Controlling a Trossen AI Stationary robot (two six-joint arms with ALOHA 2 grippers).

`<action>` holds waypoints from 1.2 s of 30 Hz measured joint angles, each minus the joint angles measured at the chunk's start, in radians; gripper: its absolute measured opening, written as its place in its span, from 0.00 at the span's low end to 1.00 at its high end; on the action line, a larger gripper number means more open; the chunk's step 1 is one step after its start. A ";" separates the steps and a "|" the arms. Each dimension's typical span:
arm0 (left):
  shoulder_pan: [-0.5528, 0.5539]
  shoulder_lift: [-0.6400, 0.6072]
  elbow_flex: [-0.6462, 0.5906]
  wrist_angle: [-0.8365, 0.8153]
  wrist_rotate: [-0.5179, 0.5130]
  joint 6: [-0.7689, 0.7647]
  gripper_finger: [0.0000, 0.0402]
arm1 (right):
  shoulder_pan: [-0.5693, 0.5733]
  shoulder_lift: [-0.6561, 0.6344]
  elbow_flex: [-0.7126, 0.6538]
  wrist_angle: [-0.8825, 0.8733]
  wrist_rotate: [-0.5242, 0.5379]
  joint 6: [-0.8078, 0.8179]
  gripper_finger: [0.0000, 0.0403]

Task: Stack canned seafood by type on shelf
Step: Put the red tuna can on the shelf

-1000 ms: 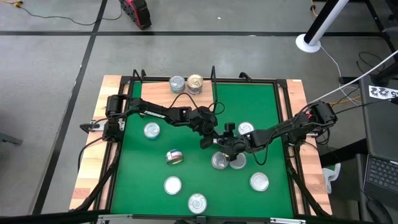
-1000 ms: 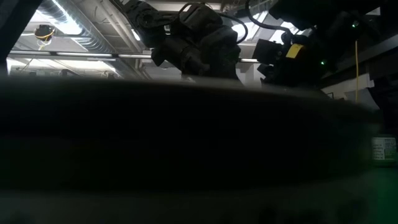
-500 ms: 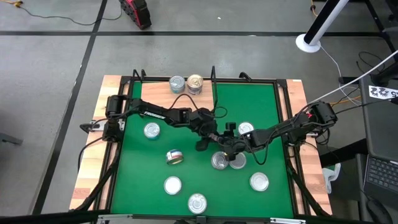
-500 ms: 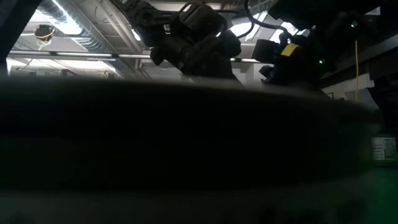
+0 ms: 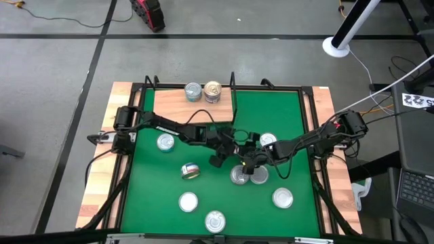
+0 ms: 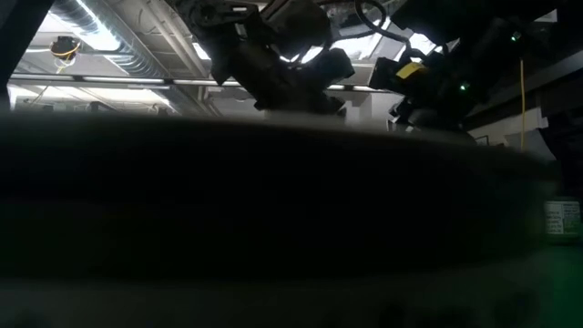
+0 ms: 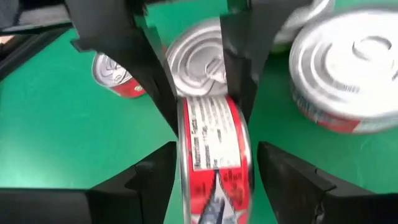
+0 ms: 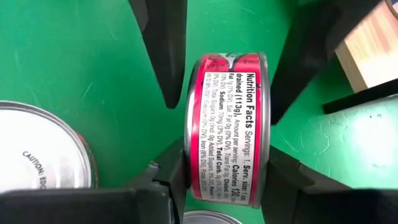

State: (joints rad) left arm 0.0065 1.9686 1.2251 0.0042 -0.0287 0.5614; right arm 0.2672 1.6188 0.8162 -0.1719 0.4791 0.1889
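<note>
High view: you look straight down on the whole green mat, the shelf at its far edge. Low view: you look level from table height; a dark blurred mass fills most of it, arms and ceiling above. Left wrist view: you look very close past that arm's fingers at a red-labelled tin held on edge. Right wrist view: equally close, from the opposite side, you see the same tin; both share it and the mat.
</note>
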 joint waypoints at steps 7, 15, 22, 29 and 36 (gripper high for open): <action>-0.012 0.000 0.000 -0.017 -0.088 0.017 0.54 | 0.000 0.000 0.000 0.014 -0.005 0.000 0.36; -0.012 0.000 0.000 -0.019 -0.087 -0.002 0.34 | 0.000 0.001 -0.001 0.013 0.006 -0.012 0.36; -0.015 0.000 0.000 -0.023 -0.088 -0.038 0.34 | 0.001 0.001 -0.001 0.014 0.000 -0.012 0.38; -0.035 -0.061 -0.002 -0.085 -0.134 -0.046 0.35 | 0.002 -0.001 0.022 -0.014 0.022 -0.024 0.57; -0.041 -0.179 -0.001 -0.283 -0.235 -0.118 0.34 | 0.000 -0.055 0.142 -0.167 0.025 -0.083 0.66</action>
State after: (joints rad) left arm -0.0345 1.7899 1.2243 -0.2790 -0.2638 0.4437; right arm 0.2674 1.5637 0.9578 -0.3385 0.5040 0.1060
